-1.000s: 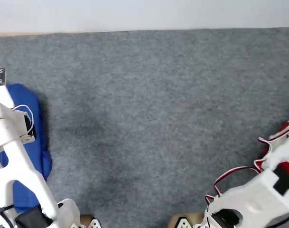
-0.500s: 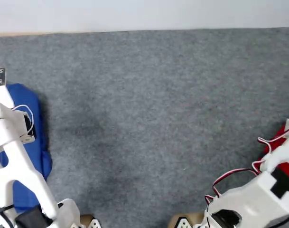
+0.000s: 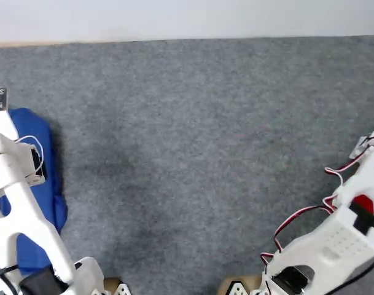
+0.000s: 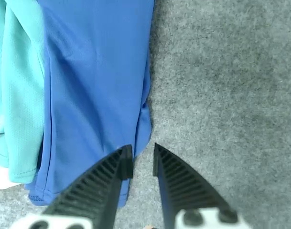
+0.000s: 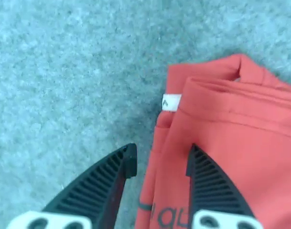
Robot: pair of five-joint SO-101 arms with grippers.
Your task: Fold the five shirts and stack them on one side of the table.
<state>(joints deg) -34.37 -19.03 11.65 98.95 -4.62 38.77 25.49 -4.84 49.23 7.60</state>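
right arm (image 3: 337, 246): near right corner of the tabletop (image 3: 205, 153), over the red shirt.
right jaws: open about halfway, holding nothing. One finger is above the cloth, the other above bare grey felt.
red shirt (image 5: 231, 143): near right edge, collar end with a white tag (image 5: 171, 101) just ahead of the right jaws. Layers are doubled there; can't tell the fold state.
key relation: the red shirt's left edge runs between the right jaws, along the way they point, with the body of the shirt off to the right. The right arm is clearly the nearer one, probably set up for an edge pinch.
left arm (image 3: 21, 209): near left, over the stack, well apart from the red shirt.
left jaws: narrow gap, nothing gripped, tips at the blue shirt's right edge.
blue shirt (image 4: 92, 71): left side, folded, long axis near-to-far, a teal shirt (image 4: 18, 95) lying over its left edge.
progress guess: stack started on the left, red one still to go.
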